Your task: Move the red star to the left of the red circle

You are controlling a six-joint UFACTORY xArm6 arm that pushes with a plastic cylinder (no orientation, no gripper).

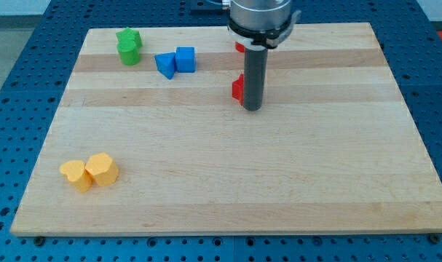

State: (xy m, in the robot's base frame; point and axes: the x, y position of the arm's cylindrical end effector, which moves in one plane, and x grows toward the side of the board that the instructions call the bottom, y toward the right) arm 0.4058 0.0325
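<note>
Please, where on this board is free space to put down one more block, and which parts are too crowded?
Free: the broad patch from the yellow blocks to the view's right edge, below my tip; also the top right corner of the board. Crowded: the top strip, with green blocks, blue blocks and a red block touching my tip's left.

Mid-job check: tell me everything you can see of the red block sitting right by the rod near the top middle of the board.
Only a sliver of this red block shows, poking out on the view's left of my tip; the rod hides the rest, so I cannot tell star from circle. It looks like matte plastic, lying flat on the wooden board, apparently against the rod. A second red block peeks out farther toward the view's top.
</note>
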